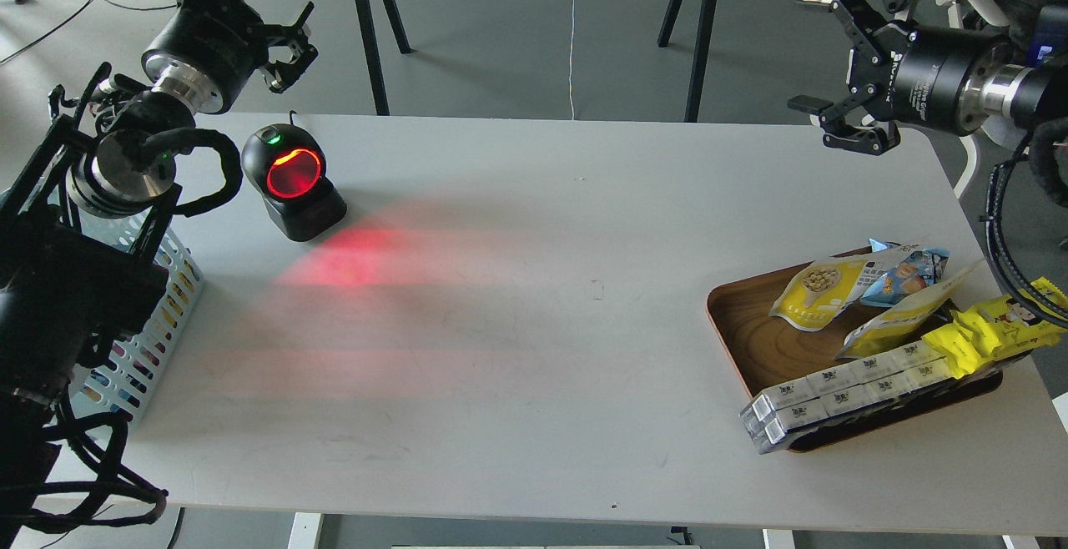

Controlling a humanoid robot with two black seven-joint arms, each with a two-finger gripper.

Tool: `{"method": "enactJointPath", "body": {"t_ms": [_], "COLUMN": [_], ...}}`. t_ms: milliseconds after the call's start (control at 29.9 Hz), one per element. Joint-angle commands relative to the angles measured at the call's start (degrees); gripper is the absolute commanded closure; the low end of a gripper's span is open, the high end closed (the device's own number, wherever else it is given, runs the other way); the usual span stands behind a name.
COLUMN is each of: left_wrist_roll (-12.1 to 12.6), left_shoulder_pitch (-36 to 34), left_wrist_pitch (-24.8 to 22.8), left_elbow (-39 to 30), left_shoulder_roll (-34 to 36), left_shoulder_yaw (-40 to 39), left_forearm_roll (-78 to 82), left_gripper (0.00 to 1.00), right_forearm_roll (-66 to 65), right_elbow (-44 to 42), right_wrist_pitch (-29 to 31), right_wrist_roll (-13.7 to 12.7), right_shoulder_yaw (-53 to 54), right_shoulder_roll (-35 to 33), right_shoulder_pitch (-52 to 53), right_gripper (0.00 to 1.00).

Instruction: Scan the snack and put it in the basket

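Note:
The snack [819,290], a flat yellow-and-white pouch with a round picture of beige nuts, lies at the back of the brown wooden tray [743,324] on the right of the table. The light blue basket [154,328] stands at the table's left edge, mostly hidden behind my left arm. My left gripper [238,2] is open and empty, held high behind the scanner. My right gripper [822,57] is open and empty. It points left above the table's far right corner, well above and behind the snack.
A black barcode scanner [292,180] glows red at the far left and throws red light on the table. The tray also holds a small blue packet [908,272], a second pouch [897,319], a bright yellow wrapper [989,332] and white boxes [834,395] at its front edge.

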Motion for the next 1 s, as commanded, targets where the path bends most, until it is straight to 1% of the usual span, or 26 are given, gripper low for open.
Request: {"method": "enactJointPath", "body": {"t_ms": [0, 67, 167, 301, 435, 501, 602, 735, 869, 969], "left_wrist_roll": [-0.10, -0.02, -0.02, -0.02, -0.02, -0.02, -0.10, -1.07, -1.16, -1.25], "left_shoulder_pitch": [0.31, 0.40, 0.48, 0.40, 0.48, 0.48, 0.75, 0.92, 1.80, 1.89], "left_wrist_pitch": [0.05, -0.03, -0.04, -0.04, -0.04, -0.04, -0.04, -0.04, -0.04, -0.04], "left_elbow": [0.02, 0.02, 0.02, 0.02, 0.02, 0.02, 0.02, 0.02, 0.02, 0.02], "left_shoulder_roll": [0.19, 0.27, 0.54, 0.63, 0.54, 0.54, 0.54, 0.63, 0.71, 1.33], "left_shoulder_yaw": [-0.27, -0.36, -0.45, -0.45, -0.45, -0.45, -0.54, -0.54, -0.54, -0.63], "left_forearm_roll": [0.00, 0.00, 0.00, -0.08, -0.08, -0.08, -0.08, -0.17, -0.08, -0.17], "left_gripper": [0.00, 0.00, 0.00, 0.00, 0.00, 0.00, 0.00, 0.00, 0.00, 0.00], "right_forearm_roll": [-0.72, -1.68, -2.30, -2.30, -1.34, 0.32, 6.46, 9.21, 9.48, 9.48], "right_elbow": [3.09, 5.29, 9.77, 15.92, 20.41, 20.68, 20.42, 20.42, 19.81, 19.72], "right_wrist_pitch": [-0.03, -0.03, -0.03, -0.64, -3.19, -3.89, -5.82, -8.72, -12.59, -14.18], "right_wrist_roll": [-1.86, -2.66, -3.10, -5.56, -5.91, -6.79, -8.37, -8.73, -8.81, -8.90], "right_shoulder_yaw": [-10.79, -17.03, -27.13, -40.75, -51.05, -53.52, -55.29, -54.50, -49.07, -43.70], "right_shoulder_roll": [1.59, 2.82, 4.57, 7.91, 10.82, 10.47, 8.46, 5.20, 2.22, -0.95], "right_shoulder_pitch": [9.15, 14.69, 23.82, 36.74, 45.47, 46.09, 45.66, 42.42, 35.22, 31.08], "right_gripper": [0.01, 0.01, 0.01, 0.01, 0.02, 0.02, 0.03, 0.04, 0.04, 0.05]}}
